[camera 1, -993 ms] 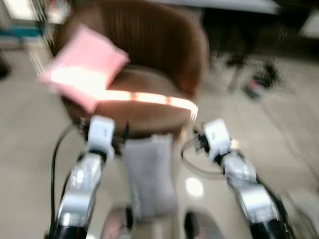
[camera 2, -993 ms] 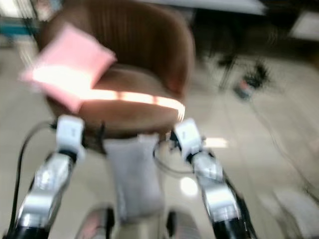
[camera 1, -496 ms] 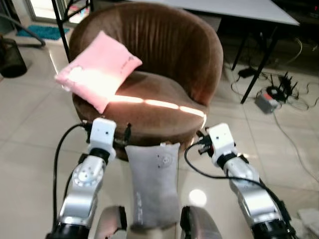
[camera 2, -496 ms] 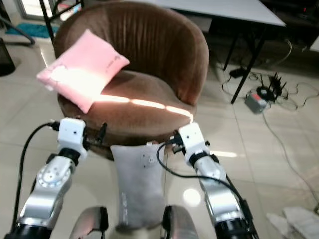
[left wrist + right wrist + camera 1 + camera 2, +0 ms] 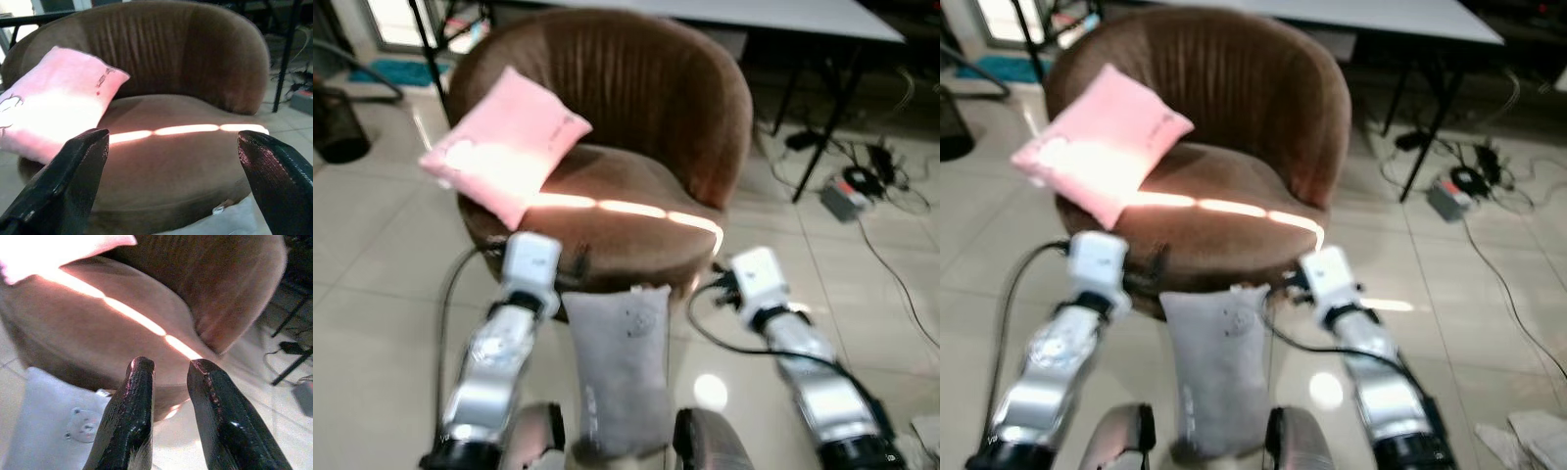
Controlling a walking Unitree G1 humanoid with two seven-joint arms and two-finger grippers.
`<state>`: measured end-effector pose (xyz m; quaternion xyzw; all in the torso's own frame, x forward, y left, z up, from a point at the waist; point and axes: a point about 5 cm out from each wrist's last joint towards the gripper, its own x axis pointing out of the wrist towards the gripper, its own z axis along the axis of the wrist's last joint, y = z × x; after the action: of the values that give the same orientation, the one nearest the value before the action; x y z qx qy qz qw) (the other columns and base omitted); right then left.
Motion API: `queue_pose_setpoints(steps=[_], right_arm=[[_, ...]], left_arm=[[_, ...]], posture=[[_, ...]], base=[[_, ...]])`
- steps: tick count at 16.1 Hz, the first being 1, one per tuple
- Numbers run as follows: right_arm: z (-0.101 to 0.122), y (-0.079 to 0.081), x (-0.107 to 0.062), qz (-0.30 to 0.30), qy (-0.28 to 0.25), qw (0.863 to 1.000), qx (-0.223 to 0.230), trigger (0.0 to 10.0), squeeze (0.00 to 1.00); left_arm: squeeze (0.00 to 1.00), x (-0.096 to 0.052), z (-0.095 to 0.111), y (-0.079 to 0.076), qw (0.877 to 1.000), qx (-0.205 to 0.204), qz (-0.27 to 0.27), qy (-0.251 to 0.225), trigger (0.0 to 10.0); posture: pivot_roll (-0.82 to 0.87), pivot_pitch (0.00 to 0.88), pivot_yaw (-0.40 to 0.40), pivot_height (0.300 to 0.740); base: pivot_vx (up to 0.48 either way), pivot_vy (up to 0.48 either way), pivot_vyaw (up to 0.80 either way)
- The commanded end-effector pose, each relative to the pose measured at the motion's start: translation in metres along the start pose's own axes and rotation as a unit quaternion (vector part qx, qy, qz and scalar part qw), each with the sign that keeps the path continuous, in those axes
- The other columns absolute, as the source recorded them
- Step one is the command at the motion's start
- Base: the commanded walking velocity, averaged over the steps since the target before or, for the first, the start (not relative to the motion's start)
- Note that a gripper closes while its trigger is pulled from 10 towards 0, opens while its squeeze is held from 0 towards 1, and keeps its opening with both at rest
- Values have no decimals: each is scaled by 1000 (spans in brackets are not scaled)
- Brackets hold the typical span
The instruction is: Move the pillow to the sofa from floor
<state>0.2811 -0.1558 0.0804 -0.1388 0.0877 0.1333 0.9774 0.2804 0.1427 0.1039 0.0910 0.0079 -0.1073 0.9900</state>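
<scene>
Grey pillow (image 5: 619, 367) stands on the floor (image 5: 372, 264) against the near edge of the brown sofa chair (image 5: 636, 147), between both arms. Left end effector (image 5: 171, 181) fingers spread wide, empty. Right end effector (image 5: 168, 416) nearly closed, empty. Pink pillow (image 5: 504, 147) rests on seat's left side.

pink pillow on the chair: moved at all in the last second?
No. The pink pillow lies on the same side of the brown chair, still overhanging the seat rim beside the sunlit stripe; the small shift in the picture is the camera's.
</scene>
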Motion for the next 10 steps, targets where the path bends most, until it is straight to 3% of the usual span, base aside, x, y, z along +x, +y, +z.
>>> queue_pose_setpoints(steps=[1,10], right_arm=[[6,2,2,1,-11,1000,7,10000,0],[6,1,4,-6,-14,1000,13,10000,0]], left_arm=[[0,-2,-1,9,1000,9,10,4,10000],[0,-1,0,11,1000,6,12,4,10000]], posture=[[-36,0,-56,609],[-33,5,-57,609]], base=[[266,0,0],[267,0,0]])
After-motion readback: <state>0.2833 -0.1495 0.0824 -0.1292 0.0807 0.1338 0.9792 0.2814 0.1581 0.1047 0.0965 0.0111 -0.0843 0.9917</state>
